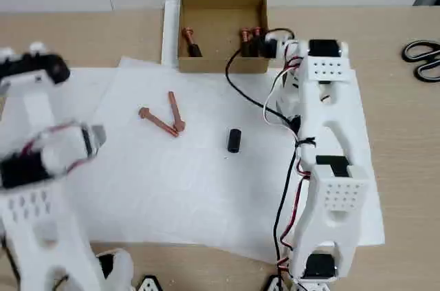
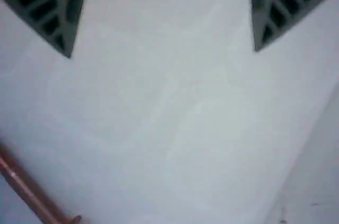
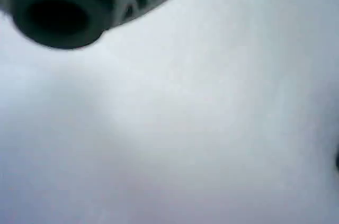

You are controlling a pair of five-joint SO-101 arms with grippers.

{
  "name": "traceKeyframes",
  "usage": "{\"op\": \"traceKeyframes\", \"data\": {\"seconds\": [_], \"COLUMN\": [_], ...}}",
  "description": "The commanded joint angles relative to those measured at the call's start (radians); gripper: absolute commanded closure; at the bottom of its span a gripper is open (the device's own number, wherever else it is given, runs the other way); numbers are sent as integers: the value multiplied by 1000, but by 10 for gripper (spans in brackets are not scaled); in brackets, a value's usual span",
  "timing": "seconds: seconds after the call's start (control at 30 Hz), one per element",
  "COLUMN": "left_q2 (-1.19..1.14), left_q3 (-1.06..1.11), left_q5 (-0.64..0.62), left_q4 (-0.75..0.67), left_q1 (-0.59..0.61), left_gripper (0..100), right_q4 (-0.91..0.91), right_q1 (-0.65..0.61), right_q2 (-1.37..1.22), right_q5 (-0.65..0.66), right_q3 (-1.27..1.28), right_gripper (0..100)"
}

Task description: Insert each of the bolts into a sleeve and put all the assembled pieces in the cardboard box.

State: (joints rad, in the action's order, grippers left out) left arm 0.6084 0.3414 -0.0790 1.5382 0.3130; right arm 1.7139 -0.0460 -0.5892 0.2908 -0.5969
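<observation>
Now | slender copper bolts | black cylindrical sleeve | square cardboard box

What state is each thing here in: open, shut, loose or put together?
Box: open, three assembled pieces inside.
Two bolts: loose on the sheet, no sleeves.
Sleeve: lying on the sheet, empty.
Left gripper: open, empty.
Right gripper: over the sheet, shut on another sleeve.
</observation>
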Motion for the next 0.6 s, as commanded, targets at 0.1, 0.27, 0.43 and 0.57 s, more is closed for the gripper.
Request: {"op": "traceKeyframes", "data": {"seconds": [0.1, 0.27, 0.43, 0.57], "left_q2": [-434, -715, -884, -956], "left_q3": [-254, -334, -361, -412], "left_q5": [-212, -285, -523, -738], "left_q4": [-5, -41, -229, -307], "left_q1": [-212, -336, -336, -305], "left_gripper": [792, 793, 794, 794], "right_q4": [21, 21, 21, 21], "right_q1": [-21, -24, -18, -18], "right_q2": [120, 117, 119, 117], "right_q5": [-28, -29, -29, -29], "right_q3": [-28, -28, -26, -26], "right_gripper": [995, 995, 995, 995]}}
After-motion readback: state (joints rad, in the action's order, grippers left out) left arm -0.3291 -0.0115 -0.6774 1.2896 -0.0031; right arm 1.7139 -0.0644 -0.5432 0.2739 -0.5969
